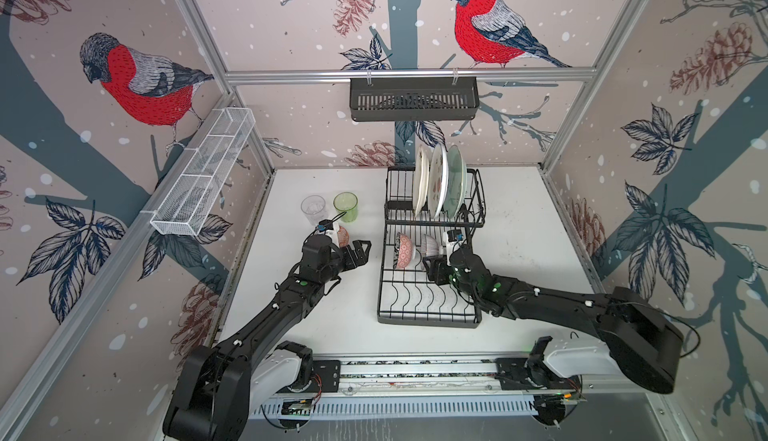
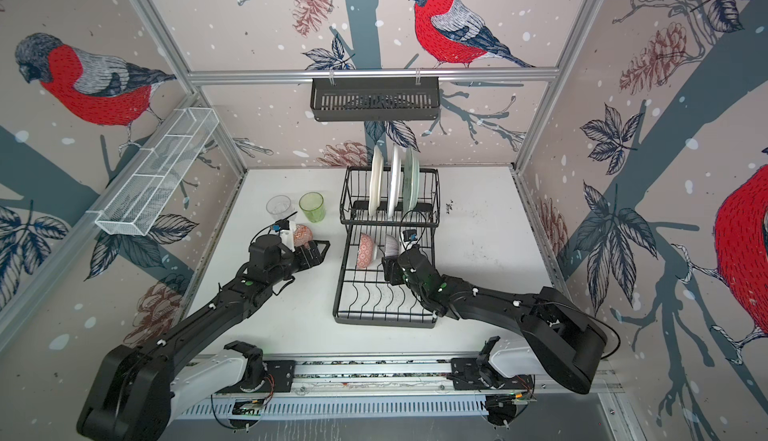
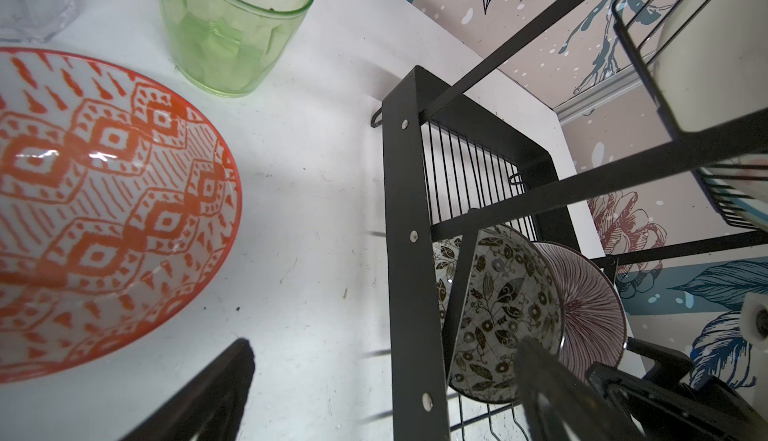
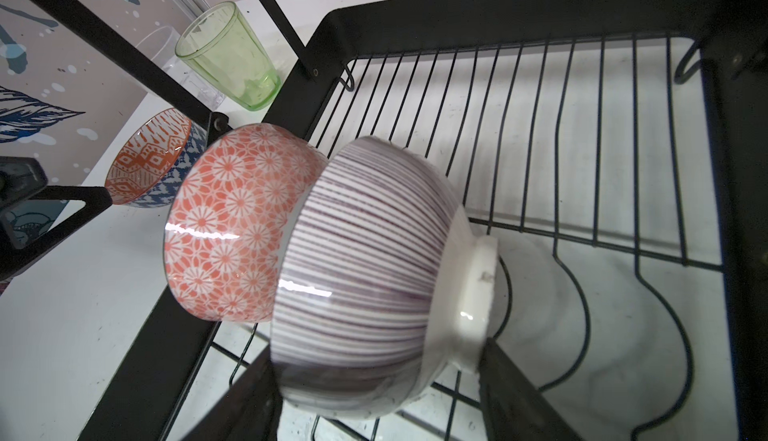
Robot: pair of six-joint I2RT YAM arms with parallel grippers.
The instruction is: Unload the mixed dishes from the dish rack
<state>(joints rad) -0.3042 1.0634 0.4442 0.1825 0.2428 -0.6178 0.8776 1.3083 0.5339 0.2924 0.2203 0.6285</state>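
Black right pincer [image 4: 376, 349] around striped bowl [image 4: 365, 252]

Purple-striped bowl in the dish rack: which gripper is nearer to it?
Right. The right gripper grips the purple-striped white ceramic bowl by rim and foot. The left gripper hangs open outside the black wire dish rack, over the white table.

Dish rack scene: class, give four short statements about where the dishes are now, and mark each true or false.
1. Three plates stand upright in the dish rack's raised section. True.
2. The green tumbler sits in the rack. False: it stands on the table beside the clear tumbler.
3. The striped bowl leans against the floral bowl in the lower tray. True.
4. The left tool holds the orange bowl. False: it is open; that bowl sits on the table beside it.
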